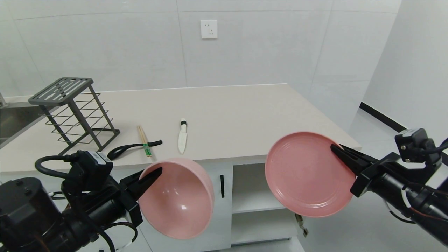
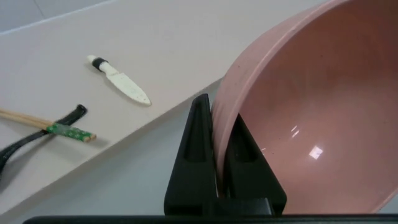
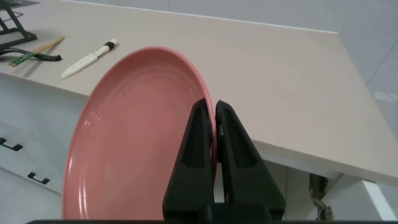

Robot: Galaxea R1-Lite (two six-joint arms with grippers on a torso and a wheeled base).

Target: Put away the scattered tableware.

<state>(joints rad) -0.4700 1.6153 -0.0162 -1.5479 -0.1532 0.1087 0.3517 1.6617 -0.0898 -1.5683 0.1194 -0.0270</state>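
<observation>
- Our left gripper (image 1: 154, 173) has its fingers (image 2: 200, 134) clamped on the rim of the pink bowl (image 1: 178, 206), one inside the wall and one outside.
- We hold the bowl in the air, tipped on its side, at the near edge of the countertop (image 1: 245, 112).
- Our right gripper (image 1: 334, 147) has its fingers (image 3: 199, 124) pressed together on the edge of the pink plate (image 1: 304, 175).
- The plate hangs tilted, well apart from the bowl and in front of the open cabinet (image 1: 259, 201).
- On the countertop lie a white knife (image 1: 182, 137), a pair of chopsticks (image 1: 144, 140) and a black spoon (image 1: 129, 147); the chopsticks cross the spoon's handle.
- Just beside the spoon stands a dark wire rack (image 1: 75, 112), with a sink (image 1: 10, 122) beyond it.
</observation>
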